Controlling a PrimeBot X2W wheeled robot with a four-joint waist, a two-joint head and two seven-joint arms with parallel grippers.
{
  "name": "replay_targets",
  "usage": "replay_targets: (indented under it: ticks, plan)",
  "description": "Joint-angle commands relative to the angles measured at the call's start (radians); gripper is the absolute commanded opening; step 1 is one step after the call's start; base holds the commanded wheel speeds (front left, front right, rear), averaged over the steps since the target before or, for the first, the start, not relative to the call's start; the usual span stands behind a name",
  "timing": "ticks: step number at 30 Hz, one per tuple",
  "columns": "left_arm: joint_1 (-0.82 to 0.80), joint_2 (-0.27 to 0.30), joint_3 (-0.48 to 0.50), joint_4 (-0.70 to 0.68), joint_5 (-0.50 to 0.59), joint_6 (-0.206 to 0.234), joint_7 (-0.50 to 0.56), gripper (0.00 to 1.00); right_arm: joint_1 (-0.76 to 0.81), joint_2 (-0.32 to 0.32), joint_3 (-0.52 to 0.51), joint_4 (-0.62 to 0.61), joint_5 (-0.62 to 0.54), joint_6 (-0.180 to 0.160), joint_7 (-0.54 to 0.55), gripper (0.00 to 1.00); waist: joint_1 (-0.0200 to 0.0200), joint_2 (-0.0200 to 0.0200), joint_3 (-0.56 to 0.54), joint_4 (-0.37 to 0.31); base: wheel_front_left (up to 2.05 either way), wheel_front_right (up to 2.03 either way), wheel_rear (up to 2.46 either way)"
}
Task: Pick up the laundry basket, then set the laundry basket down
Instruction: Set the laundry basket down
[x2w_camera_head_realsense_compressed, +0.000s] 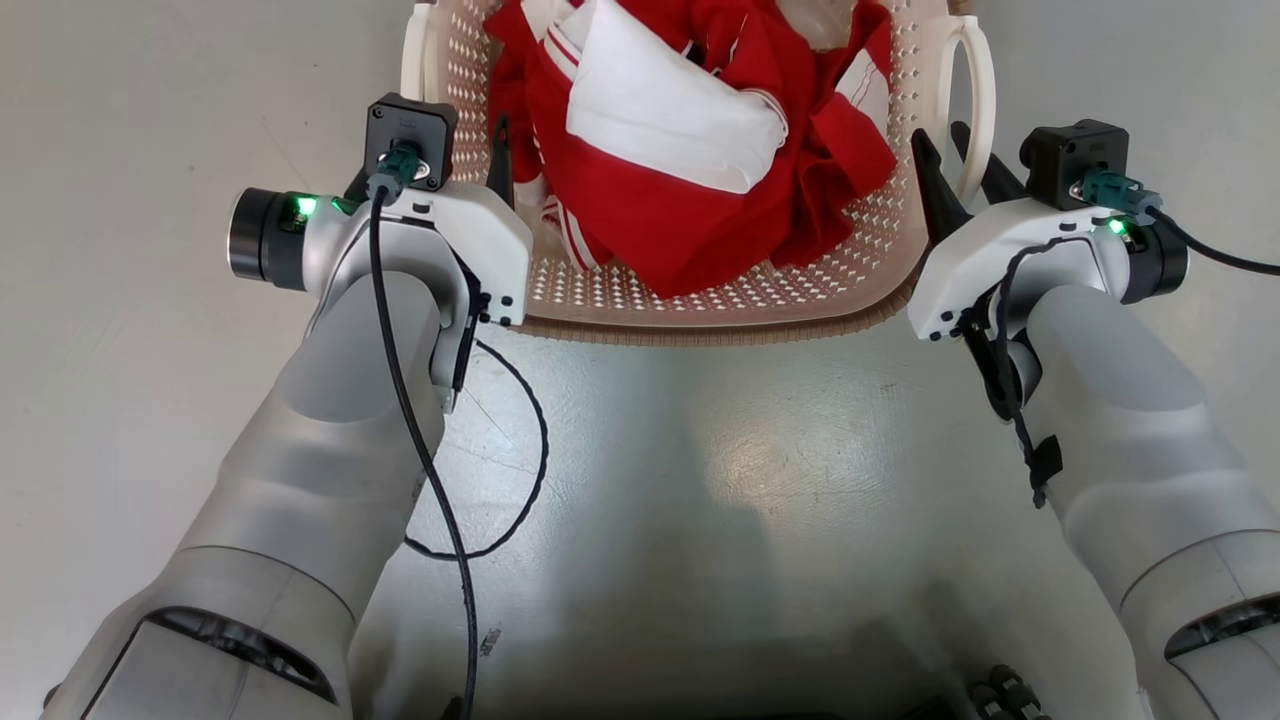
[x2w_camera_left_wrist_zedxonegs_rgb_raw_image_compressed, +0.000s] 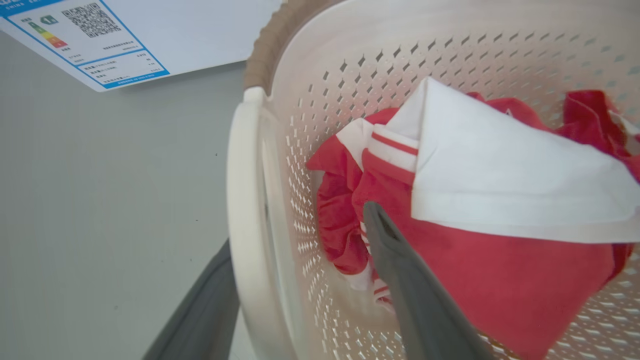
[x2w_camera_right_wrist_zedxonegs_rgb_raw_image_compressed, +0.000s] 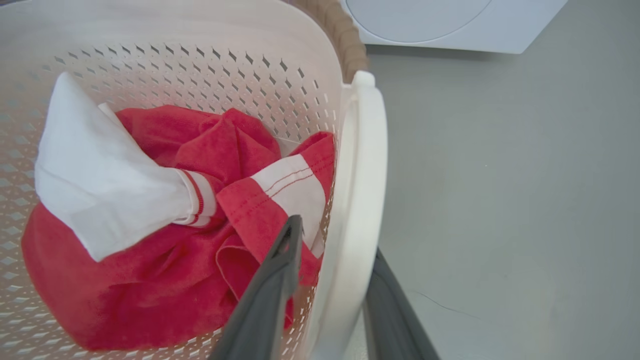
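Note:
The laundry basket, cream and perforated with a brown rim, sits at the top middle of the head view, seemingly on the grey floor. It holds red and white clothes. My left gripper is open wide and straddles the basket's left loop handle, one finger inside against the clothes and one outside. My right gripper straddles the right loop handle. Its inner finger stands a little off the basket wall, so it is open.
A white washing machine stands just beyond the basket, with an energy label on its front. Grey floor stretches between my arms and to both sides. A black cable loops from my left forearm.

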Motion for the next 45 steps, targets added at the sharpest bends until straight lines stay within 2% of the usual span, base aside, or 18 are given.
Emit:
replay_targets:
  ticks: [1, 25, 26, 28, 32, 45]
  plan:
    - [0.017, 0.016, 0.008, -0.008, -0.010, -0.004, -0.006, 1.00, 0.042, 0.029, 0.010, -0.012, -0.006, 0.007, -0.004, 0.46, 0.0000, 0.0000, -0.002, -0.001, 0.00, 0.00, 0.00]
    - [-0.008, 0.016, -0.020, 0.006, -0.063, 0.018, -0.006, 1.00, 0.044, 0.027, -0.011, -0.019, -0.022, 0.007, -0.004, 0.48, 0.0000, 0.0000, 0.026, -0.002, 0.00, 0.00, 0.00]
    - [-0.008, 0.016, -0.020, 0.007, -0.064, 0.019, -0.006, 1.00, 0.044, 0.027, -0.012, -0.019, -0.023, 0.007, -0.004, 0.50, 0.0000, 0.0000, 0.026, -0.002, 0.00, 0.00, 0.00]
    - [-0.009, 0.016, -0.020, 0.008, -0.064, 0.021, -0.006, 1.00, 0.044, 0.027, -0.015, -0.019, -0.025, 0.007, -0.004, 0.85, 0.0000, 0.0000, 0.025, -0.001, 0.00, 0.00, 0.00]
    - [-0.011, 0.016, -0.016, 0.010, -0.061, 0.025, -0.006, 1.00, 0.041, 0.027, -0.020, -0.021, -0.030, 0.007, -0.004, 1.00, 0.0000, 0.0000, 0.026, 0.001, 0.00, 0.00, 0.00]
    - [-0.002, 0.016, 0.010, -0.008, -0.057, 0.032, -0.006, 1.00, 0.044, 0.027, -0.037, -0.029, -0.047, 0.007, -0.004, 1.00, 0.0000, 0.0000, 0.024, 0.008, 0.00, 0.00, 0.00]
